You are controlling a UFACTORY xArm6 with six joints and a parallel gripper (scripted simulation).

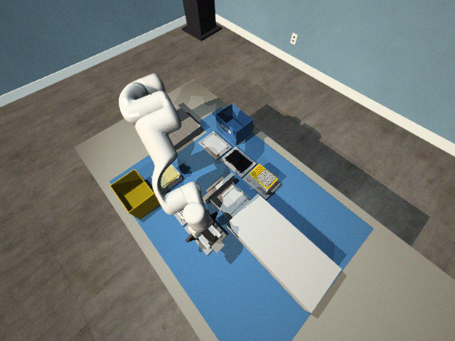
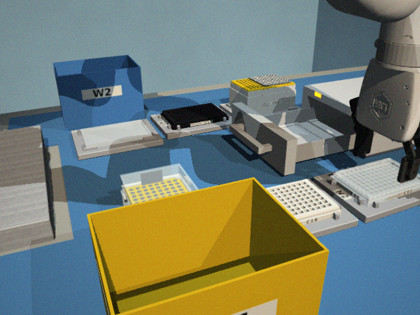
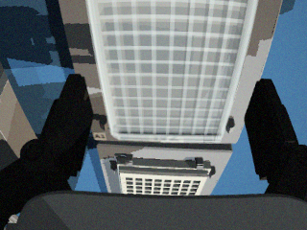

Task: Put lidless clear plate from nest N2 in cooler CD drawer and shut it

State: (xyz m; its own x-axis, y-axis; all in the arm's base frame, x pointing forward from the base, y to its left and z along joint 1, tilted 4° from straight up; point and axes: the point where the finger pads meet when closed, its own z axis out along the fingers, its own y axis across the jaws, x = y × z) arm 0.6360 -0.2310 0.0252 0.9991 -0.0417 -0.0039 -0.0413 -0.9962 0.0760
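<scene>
Clear lidless plate point(image 2: 372, 179) flat in nest N2 point(image 2: 390, 207); cooler drawer point(image 2: 305, 135) open, lamp point(image 2: 317, 94) amber

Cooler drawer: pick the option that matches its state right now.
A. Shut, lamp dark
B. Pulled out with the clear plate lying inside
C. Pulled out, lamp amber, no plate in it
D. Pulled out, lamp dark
C. The drawer stands out from the cooler with bare ribbed floor, the lamp glows amber, and the clear plate sits in its nest under the open end effector.
</scene>
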